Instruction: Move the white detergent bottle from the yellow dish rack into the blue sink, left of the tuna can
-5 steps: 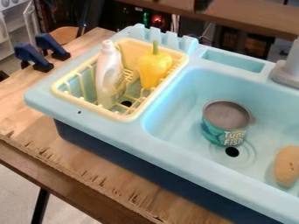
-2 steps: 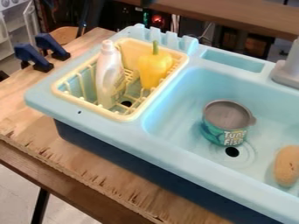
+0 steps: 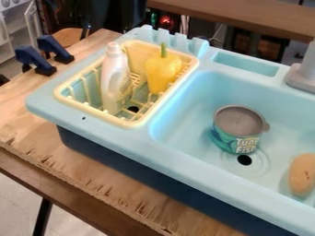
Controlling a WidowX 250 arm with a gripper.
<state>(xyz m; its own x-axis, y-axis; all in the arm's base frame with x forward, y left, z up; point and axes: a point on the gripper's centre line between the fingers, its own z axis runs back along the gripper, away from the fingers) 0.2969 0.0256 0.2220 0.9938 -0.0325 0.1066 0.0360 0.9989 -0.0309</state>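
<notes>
Something dark, probably your arm, has shifted at the top edge, left of centre, and now hides the left end of the brown shelf that showed in the earlier frames; the bottle, pepper, can and potato have stayed where they were. From that dark shape, the nearest things lie down the view, toward the camera: the white bottle almost straight below it, the yellow pepper below and a little to the view's right. You see the bottle's long axis running upright, cap at the top, and the pepper beside it with its green stem pointing up. Both stand in the yellow rack, set into the left part of the blue sink. As for pose, you have the arm, if that is it, back beyond the sink's far edge, apart from everything in the rack. You cannot tell whether the hand is open, closed or gripping anything, nor which way it points. Farther off, in the basin, the can stands upright just beside the drain hole, and the tan potato lies at the view's right edge, its long axis running roughly up and down the view. Blue clamps sit on the wooden counter left of the sink.
</notes>
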